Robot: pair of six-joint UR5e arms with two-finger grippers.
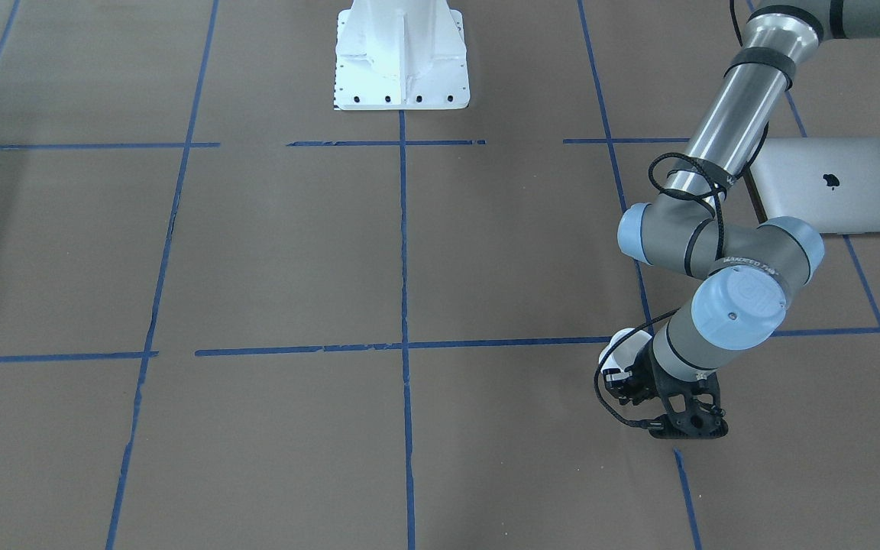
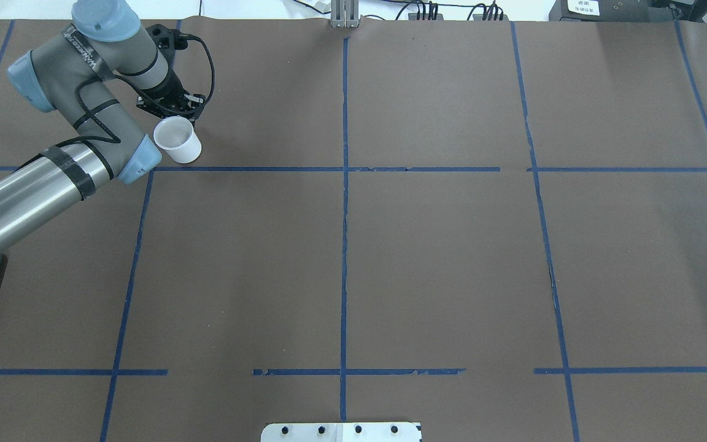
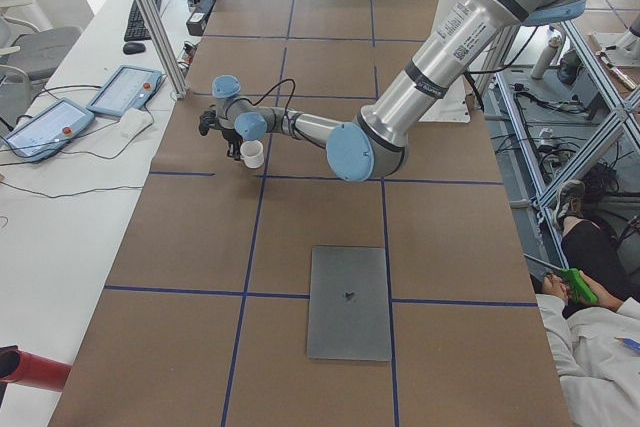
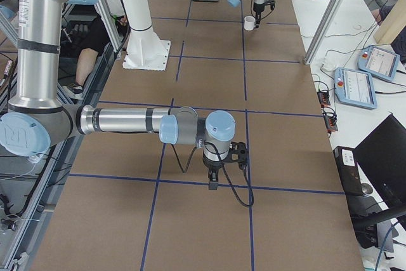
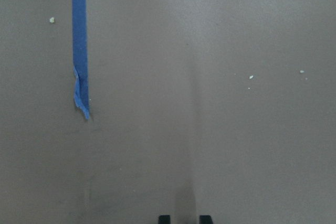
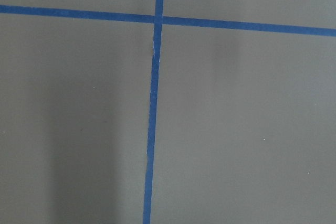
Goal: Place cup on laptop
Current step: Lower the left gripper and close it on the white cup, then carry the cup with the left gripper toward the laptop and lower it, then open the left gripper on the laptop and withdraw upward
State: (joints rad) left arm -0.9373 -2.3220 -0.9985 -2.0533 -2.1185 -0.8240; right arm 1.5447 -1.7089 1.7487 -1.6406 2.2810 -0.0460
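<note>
Table [image 2: 439, 258]: matte brown paper, blue tape grid [image 2: 345, 184]. Laptop [image 1: 829, 183]: lid smooth, flat, silver; tilted set-down could send cup skidding. Well apart from cup. Cup [image 2: 177, 140]: white, flared, far across table, just beside left gripper [image 5: 184, 219]. Fingertips [image 5: 165, 219] nearly together; hold on cup unclear, slip possible. Right gripper [image 4: 212, 182]: opening cannot tell.

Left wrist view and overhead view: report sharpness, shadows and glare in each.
Left wrist view: soft, slightly hazy focus. The blue tape has fuzzy edges, a faint vertical shadow streak runs down the middle of the brown paper, and there is no glare. Overhead view: sharp and evenly lit. The cup is crisp-edged, and the left arm's metal tube carries a bright sheen.
</note>
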